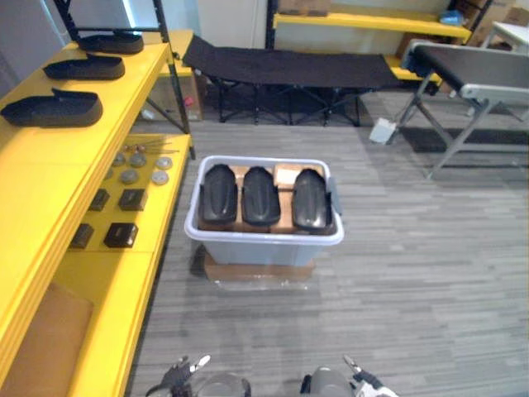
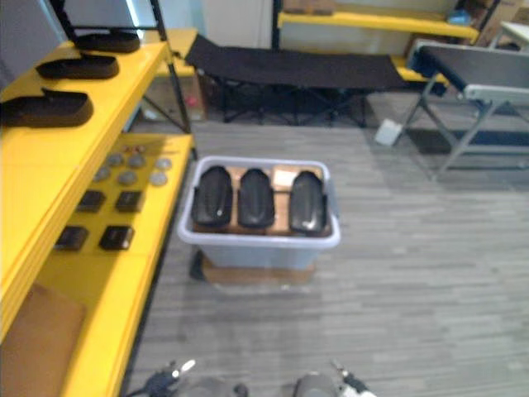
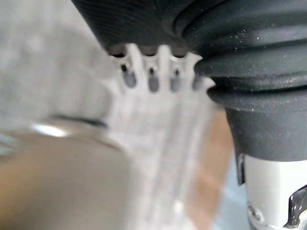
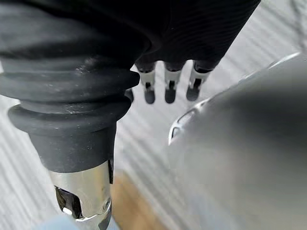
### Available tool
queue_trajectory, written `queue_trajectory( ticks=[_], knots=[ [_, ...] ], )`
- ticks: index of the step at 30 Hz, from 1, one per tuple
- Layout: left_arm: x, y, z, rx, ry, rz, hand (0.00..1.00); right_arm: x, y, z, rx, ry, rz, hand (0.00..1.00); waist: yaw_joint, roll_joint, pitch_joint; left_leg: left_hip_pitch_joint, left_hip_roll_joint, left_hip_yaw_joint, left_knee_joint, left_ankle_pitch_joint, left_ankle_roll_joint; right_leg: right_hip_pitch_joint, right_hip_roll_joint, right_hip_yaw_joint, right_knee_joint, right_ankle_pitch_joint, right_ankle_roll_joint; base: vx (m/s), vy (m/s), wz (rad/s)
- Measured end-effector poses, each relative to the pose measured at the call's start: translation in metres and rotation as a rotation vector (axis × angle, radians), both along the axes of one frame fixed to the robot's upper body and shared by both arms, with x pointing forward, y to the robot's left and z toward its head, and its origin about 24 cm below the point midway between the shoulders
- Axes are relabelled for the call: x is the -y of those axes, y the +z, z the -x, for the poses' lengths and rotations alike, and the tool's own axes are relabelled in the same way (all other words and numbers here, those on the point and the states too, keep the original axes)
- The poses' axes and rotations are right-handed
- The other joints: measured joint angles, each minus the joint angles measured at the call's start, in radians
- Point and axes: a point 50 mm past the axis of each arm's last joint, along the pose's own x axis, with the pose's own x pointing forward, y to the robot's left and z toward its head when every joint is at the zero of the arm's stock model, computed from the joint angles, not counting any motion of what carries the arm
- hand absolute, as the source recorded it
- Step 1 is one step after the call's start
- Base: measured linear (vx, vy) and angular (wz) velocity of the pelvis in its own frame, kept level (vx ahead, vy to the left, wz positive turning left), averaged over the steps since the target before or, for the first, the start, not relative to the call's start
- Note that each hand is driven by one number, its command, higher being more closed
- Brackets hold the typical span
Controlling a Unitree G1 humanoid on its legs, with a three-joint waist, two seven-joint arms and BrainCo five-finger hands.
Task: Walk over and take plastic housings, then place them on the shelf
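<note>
Plastic housings [image 1: 257, 197], three of them, sit side by side in the grey bin [image 1: 264, 240] on the floor ahead, three dark shells [image 1: 54, 107] already lie on the yellow shelf [image 1: 50, 161], and left hand [image 3: 152, 72] and right hand [image 4: 169, 81] hang loose-fingered and empty, so I'd say this round's walk-up and pick are still to do.

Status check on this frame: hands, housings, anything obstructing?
Left hand and right hand open, empty. Three plastic housings side by side in grey bin ahead. Three other housings on yellow shelf.
</note>
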Motion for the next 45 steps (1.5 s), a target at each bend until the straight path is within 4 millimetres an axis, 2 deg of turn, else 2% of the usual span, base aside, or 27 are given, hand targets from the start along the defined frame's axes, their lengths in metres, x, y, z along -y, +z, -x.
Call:
queue_trajectory(
  ticks=[1,2,4,5,6,7,8,10,14,15,16,18,19,20,22,24,25,33,35,36,37,39,40,41,43,44,45],
  knots=[
    [0.004,0.000,-0.002,0.005,-0.001,0.013,0.00,0.000,0.000,0.000,-0.002,0.000,0.003,0.00,0.000,0.000,0.000,0.004,0.014,-0.006,0.001,-0.008,-0.013,-0.006,0.003,0.032,-0.070,0.046,0.002,0.43,-0.284,0.41],
    [0.005,-0.001,-0.001,-0.007,0.003,0.029,0.00,0.000,0.000,0.000,-0.013,-0.001,0.011,0.00,0.000,-0.004,-0.002,0.020,0.038,-0.026,0.006,-0.032,-0.052,-0.004,0.015,0.087,-0.185,0.157,0.006,0.41,-0.351,0.31],
    [0.003,-0.002,0.004,-0.027,0.013,0.033,0.00,-0.004,-0.002,0.006,-0.034,0.015,0.005,0.00,0.001,-0.032,-0.019,0.032,0.043,-0.037,0.006,-0.054,-0.086,-0.003,0.010,0.107,-0.226,0.331,0.008,0.41,-0.417,0.27],
    [0.005,-0.006,0.013,-0.061,0.029,0.037,0.00,-0.003,-0.003,0.010,-0.046,0.010,0.001,0.00,0.002,-0.037,-0.036,0.047,0.055,-0.057,0.010,-0.083,-0.111,0.011,0.019,0.088,-0.219,0.326,0.028,0.38,-0.418,0.13],
    [0.020,-0.011,0.018,-0.083,0.056,0.080,0.00,0.007,-0.001,0.007,-0.048,0.040,0.030,0.00,0.003,0.027,-0.048,0.044,0.109,-0.055,0.019,-0.086,-0.116,0.016,0.068,0.071,-0.220,0.323,0.004,0.35,-0.371,0.08],
    [0.025,-0.012,0.019,-0.089,0.070,0.097,0.00,0.011,0.000,0.006,-0.050,0.051,0.042,0.00,-0.001,0.044,-0.056,0.039,0.122,-0.054,0.022,-0.085,-0.118,0.017,0.081,0.065,-0.225,0.311,-0.008,0.29,-0.276,-0.07],
    [0.036,-0.014,0.021,-0.101,0.081,0.129,0.00,0.018,0.001,0.006,-0.058,0.069,0.060,0.00,-0.001,0.077,-0.065,0.038,0.147,-0.054,0.023,-0.074,-0.136,0.021,0.104,0.056,-0.232,0.300,-0.022,0.25,-0.233,0.03],
    [0.042,-0.016,0.025,-0.120,0.085,0.144,0.00,0.023,0.003,0.007,-0.060,0.069,0.074,0.00,-0.005,0.092,-0.069,0.036,0.153,-0.055,0.059,-0.032,-0.157,0.050,0.113,0.049,-0.236,0.281,-0.036,0.19,-0.217,0.05],
    [0.039,-0.014,0.021,-0.090,0.086,0.122,0.00,0.024,0.001,0.016,-0.097,0.090,0.068,0.00,-0.002,0.086,-0.066,-0.131,0.176,-0.037,0.454,0.070,-0.177,0.142,0.125,0.049,-0.301,0.239,-0.061,0.09,-0.143,0.04],
    [0.038,-0.014,0.020,-0.082,0.078,0.115,0.00,0.024,0.000,0.019,-0.102,0.087,0.066,0.00,-0.004,0.086,-0.066,-0.153,0.196,0.006,0.466,0.037,-0.163,0.160,0.125,0.045,-0.317,0.237,-0.062,0.07,-0.065,0.01],
    [0.038,-0.014,0.019,-0.078,0.072,0.108,0.00,0.025,0.000,0.022,-0.106,0.081,0.068,0.00,-0.005,0.085,-0.065,-0.160,0.201,0.034,0.439,0.017,-0.160,0.167,0.121,0.041,-0.324,0.238,-0.061,0.05,-0.029,0.09],
    [0.035,-0.013,0.018,-0.082,0.044,0.081,0.00,0.026,0.000,0.029,-0.111,0.064,0.070,0.00,-0.030,0.080,-0.062,-0.153,0.197,0.149,0.202,0.011,-0.146,0.190,0.096,0.006,-0.353,0.239,-0.039,0.04,0.039,0.39],
    [0.035,-0.013,0.018,-0.087,0.023,0.072,0.00,0.027,-0.001,0.033,-0.104,0.062,0.072,0.00,-0.048,0.084,-0.060,-0.157,0.186,0.178,0.057,0.051,-0.134,0.190,0.086,-0.010,-0.357,0.236,-0.019,0.03,0.098,0.41],
    [0.035,-0.013,0.016,-0.079,0.023,0.074,0.00,0.025,-0.001,0.034,-0.100,0.063,0.068,0.00,-0.048,0.078,-0.054,-0.154,0.177,0.188,0.027,0.081,-0.124,0.190,0.077,-0.007,-0.358,0.237,-0.012,0.07,0.151,0.20],
    [0.027,-0.012,0.015,-0.084,-0.002,0.043,0.00,0.016,-0.002,0.033,-0.076,0.075,0.061,0.00,-0.054,0.040,-0.057,-0.125,0.104,0.197,-0.063,0.109,-0.103,0.206,0.026,-0.010,-0.405,0.268,0.035,0.16,0.195,0.09],
    [0.023,-0.010,0.009,-0.074,-0.037,0.017,0.00,0.012,-0.003,0.031,-0.063,0.082,0.064,0.00,-0.052,0.019,-0.047,-0.118,0.068,0.204,-0.084,0.118,-0.090,0.204,-0.005,-0.010,-0.414,0.281,0.048,0.11,0.137,0.04],
    [0.019,-0.009,0.016,-0.087,-0.147,-0.035,0.00,0.004,0.002,0.009,0.031,0.253,0.124,0.00,-0.053,-0.018,-0.078,-0.010,-0.012,0.138,-0.289,0.210,-0.059,0.233,-0.038,-0.068,-0.433,0.291,0.065,0.02,0.058,0.00],
    [0.019,-0.010,0.017,-0.090,-0.154,-0.042,0.00,0.003,0.002,0.009,0.038,0.250,0.124,0.00,-0.051,-0.019,-0.078,-0.014,-0.025,0.104,-0.310,0.220,-0.049,0.221,-0.054,-0.094,-0.396,0.262,0.066,-0.05,0.004,0.12],
    [0.019,-0.010,0.017,-0.091,-0.153,-0.044,0.00,-0.001,0.004,0.004,0.067,0.302,0.137,0.00,-0.050,-0.025,-0.074,-0.017,-0.036,0.088,-0.310,0.218,-0.047,0.211,-0.072,-0.099,-0.354,0.232,0.078,-0.01,0.033,0.19],
    [0.017,-0.009,0.019,-0.090,-0.150,-0.049,0.00,-0.006,0.009,-0.008,0.125,0.383,0.166,0.00,-0.049,-0.035,-0.068,-0.024,-0.043,0.084,-0.308,0.214,-0.042,0.197,-0.085,-0.099,-0.320,0.211,0.086,-0.01,0.048,0.15],
    [0.016,-0.008,0.018,-0.081,-0.154,-0.056,0.00,-0.014,0.014,-0.022,0.189,0.474,0.186,0.00,-0.045,-0.042,-0.069,-0.044,-0.048,0.082,-0.292,0.208,-0.034,0.178,-0.095,-0.097,-0.301,0.202,0.090,0.00,0.061,0.16],
    [0.010,-0.002,0.008,-0.040,-0.183,-0.099,0.00,-0.054,0.044,-0.072,0.474,0.825,0.246,0.00,-0.023,-0.056,-0.057,-0.132,-0.053,0.076,-0.183,0.164,-0.026,0.134,-0.111,-0.090,-0.264,0.204,0.098,0.02,0.051,0.19],
    [0.003,0.002,0.002,-0.017,-0.179,-0.121,0.00,-0.088,0.073,-0.102,0.695,1.040,0.257,0.00,-0.020,-0.072,-0.037,-0.168,-0.041,0.066,-0.111,0.129,-0.026,0.130,-0.108,-0.076,-0.248,0.211,0.100,0.01,0.027,0.21],
    [-0.002,0.004,-0.002,-0.008,-0.185,-0.145,0.00,-0.109,0.093,-0.116,0.832,1.151,0.258,0.00,-0.010,-0.080,-0.028,-0.176,-0.033,0.065,-0.077,0.112,-0.027,0.129,-0.101,-0.058,-0.246,0.216,0.098,0.01,0.038,-0.05],
    [-0.015,0.006,-0.004,-0.022,-0.242,-0.227,0.00,-0.168,0.164,-0.143,1.274,1.449,0.240,0.00,0.048,-0.093,-0.017,-0.188,0.016,0.085,-0.019,0.090,-0.037,0.134,-0.049,-0.026,-0.279,0.280,0.070,0.01,0.034,-0.36],
    [-0.018,0.005,-0.001,-0.037,-0.249,-0.236,0.00,-0.179,0.183,-0.146,1.372,1.490,0.226,0.00,0.057,-0.093,-0.017,-0.187,0.022,0.086,-0.018,0.089,-0.039,0.137,-0.041,-0.020,-0.289,0.294,0.067,0.04,0.030,-0.15],
    [-0.021,0.004,0.005,-0.060,-0.257,-0.247,0.00,-0.193,0.215,-0.153,1.524,1.527,0.219,0.00,0.061,-0.112,-0.028,-0.188,0.025,0.085,-0.018,0.086,-0.037,0.141,-0.038,-0.006,-0.296,0.302,0.060,0.06,0.035,0.12]
  ],
)
